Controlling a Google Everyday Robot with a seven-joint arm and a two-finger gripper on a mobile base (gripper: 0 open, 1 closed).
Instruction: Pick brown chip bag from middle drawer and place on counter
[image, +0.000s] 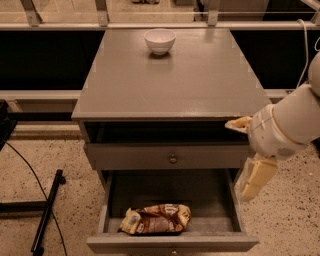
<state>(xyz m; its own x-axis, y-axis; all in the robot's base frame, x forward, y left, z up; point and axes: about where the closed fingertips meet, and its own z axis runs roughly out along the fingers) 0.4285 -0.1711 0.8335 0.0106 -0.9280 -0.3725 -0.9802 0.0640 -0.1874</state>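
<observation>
The brown chip bag lies flat on the floor of the open middle drawer, near its front left. The counter is the flat grey top of the cabinet. My gripper hangs at the cabinet's right front corner, level with the upper drawer and above the right side of the middle drawer. Its two cream fingers are spread apart and hold nothing. It is well to the right of the bag and above it.
A small white bowl stands at the back of the counter. The upper drawer with its round knob is partly open. A black cable and stand lie on the speckled floor at the left. A rail runs behind the cabinet.
</observation>
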